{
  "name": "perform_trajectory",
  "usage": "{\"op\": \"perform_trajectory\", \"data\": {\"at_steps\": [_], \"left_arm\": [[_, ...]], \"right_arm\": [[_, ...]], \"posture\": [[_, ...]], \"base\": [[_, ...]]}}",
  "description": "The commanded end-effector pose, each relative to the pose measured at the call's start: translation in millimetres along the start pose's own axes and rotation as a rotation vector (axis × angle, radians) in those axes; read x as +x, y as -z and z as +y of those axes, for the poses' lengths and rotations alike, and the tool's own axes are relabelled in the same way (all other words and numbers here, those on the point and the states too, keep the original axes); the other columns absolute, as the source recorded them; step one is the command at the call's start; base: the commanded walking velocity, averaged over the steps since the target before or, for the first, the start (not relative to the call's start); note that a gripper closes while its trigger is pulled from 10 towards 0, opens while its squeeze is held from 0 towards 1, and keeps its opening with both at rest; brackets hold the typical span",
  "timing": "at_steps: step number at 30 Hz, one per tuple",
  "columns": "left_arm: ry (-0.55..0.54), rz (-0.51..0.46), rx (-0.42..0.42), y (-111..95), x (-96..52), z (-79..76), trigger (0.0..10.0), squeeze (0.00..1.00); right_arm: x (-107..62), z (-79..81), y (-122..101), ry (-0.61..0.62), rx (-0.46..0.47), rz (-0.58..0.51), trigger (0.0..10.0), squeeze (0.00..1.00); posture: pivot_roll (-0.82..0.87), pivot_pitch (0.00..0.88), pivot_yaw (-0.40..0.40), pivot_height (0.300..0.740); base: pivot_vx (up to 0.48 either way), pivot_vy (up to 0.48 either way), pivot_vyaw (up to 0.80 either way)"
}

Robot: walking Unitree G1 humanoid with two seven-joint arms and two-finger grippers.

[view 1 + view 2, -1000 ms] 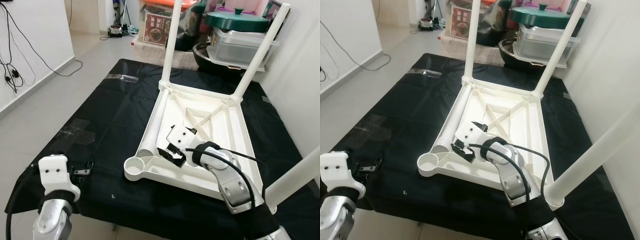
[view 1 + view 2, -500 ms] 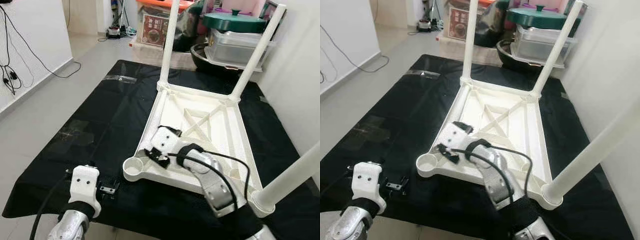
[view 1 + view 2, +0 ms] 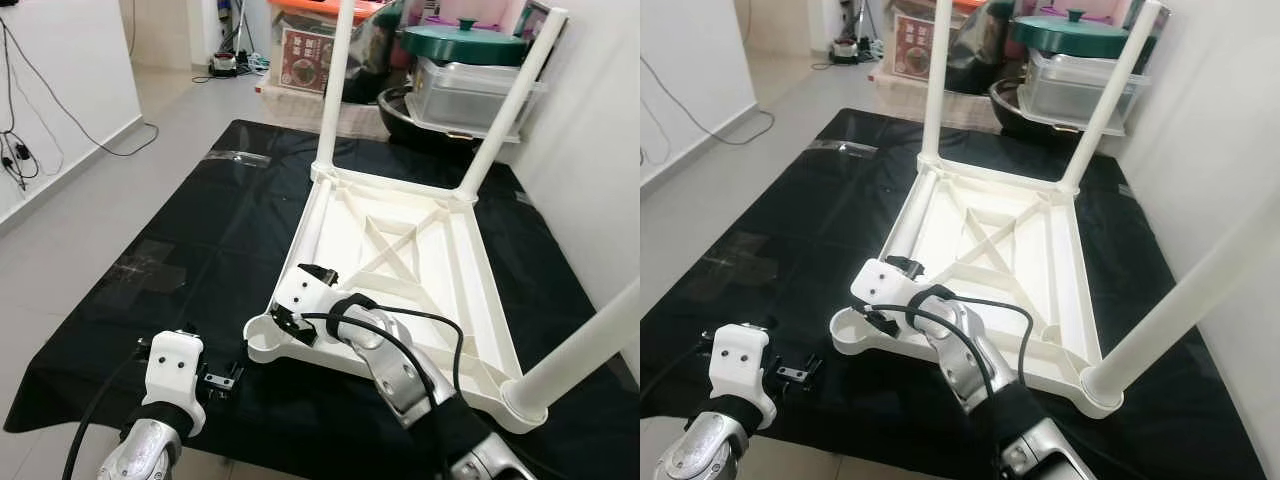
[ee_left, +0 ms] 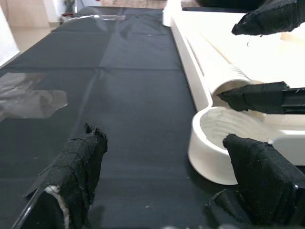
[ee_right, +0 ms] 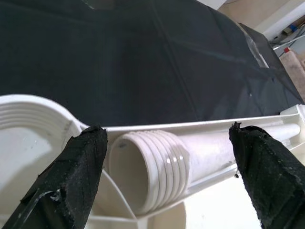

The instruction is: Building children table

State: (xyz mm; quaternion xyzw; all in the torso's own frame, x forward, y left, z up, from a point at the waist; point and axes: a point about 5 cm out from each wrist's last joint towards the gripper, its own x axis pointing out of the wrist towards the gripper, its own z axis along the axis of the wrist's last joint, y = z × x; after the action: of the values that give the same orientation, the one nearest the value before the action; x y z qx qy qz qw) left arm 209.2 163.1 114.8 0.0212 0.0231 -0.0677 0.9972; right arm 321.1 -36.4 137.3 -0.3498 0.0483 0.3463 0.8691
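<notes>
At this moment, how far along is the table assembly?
Three legs already stand in the upturned tabletop. The fourth leg lies loose inside the frame, its threaded end by the empty corner socket. The right gripper has its open fingers either side of that end, not yet closed. The left gripper waits open near the socket. Lifting and fitting remain.

One white table top (image 3: 430,250) lies upside down on one black sheet (image 3: 200,230). Three legs stand screwed into its corners: one at the far left (image 3: 335,85), one at the far right (image 3: 505,105), one at the near right (image 3: 585,345). One loose leg (image 3: 305,255) lies inside the frame along its left edge. One corner socket (image 3: 268,338) has no leg in it. Two grippers are in view, the left gripper (image 3: 222,381) and the right gripper (image 3: 300,298), each with two black fingers (image 5: 78,174). Behind stand one green lid (image 3: 465,42) and one clear plastic box (image 3: 475,95).
</notes>
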Motion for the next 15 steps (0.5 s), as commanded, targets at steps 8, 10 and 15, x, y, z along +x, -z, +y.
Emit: {"op": "perform_trajectory", "data": {"at_steps": [8,10,15], "left_arm": [[0.021,0.018,0.008,2.6,2.0,-2.3,10.0,0.0],[0.021,0.018,0.008,2.5,2.1,-2.2,10.0,0.0],[0.022,0.017,0.009,2.5,2.4,-2.4,10.0,0.0]], "right_arm": [[16.6,-8.9,22.0,0.159,-0.039,0.144,10.0,0.0],[17.0,-12.8,24.7,0.185,-0.059,0.154,10.0,0.0],[15.5,-28.9,31.2,0.274,-0.152,0.167,10.0,0.0]], "posture": [[0.09,0.0,-0.133,0.74],[0.09,0.0,-0.134,0.74],[0.09,0.0,-0.134,0.74]], "base": [[0.0,0.0,0.0],[0.0,0.0,0.0],[0.0,0.0,0.0]]}}
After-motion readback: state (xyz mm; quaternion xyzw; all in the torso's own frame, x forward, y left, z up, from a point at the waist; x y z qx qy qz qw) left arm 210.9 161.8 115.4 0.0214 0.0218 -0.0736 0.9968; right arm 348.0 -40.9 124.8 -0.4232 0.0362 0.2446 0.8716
